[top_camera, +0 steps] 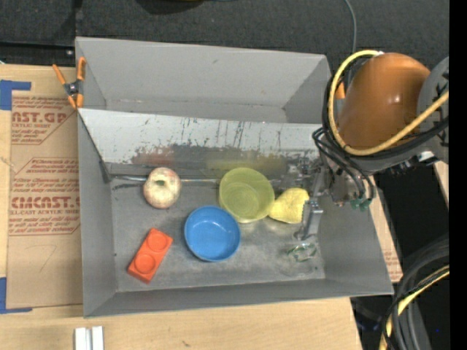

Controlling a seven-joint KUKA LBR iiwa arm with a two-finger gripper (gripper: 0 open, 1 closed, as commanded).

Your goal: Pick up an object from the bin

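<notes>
At the right end of the bin (pixel 204 79), the gripper (pixel 303 245) hangs low over the grey floor, just beside a yellow lump (pixel 290 205). Whether it is released or clenched cannot be told. The arm reaches in from the right and bends downward, and its orange cover (pixel 379 100) sits above the wrist. Further left lie a green cup (pixel 246 193) next to the lump, a blue bowl (pixel 211 233), an apple (pixel 161 187) and an orange brick (pixel 150 254).

Apple (pixel 161 187), blue bowl (pixel 211 233) (orange brick (pixel 149 254) nearby).
</notes>
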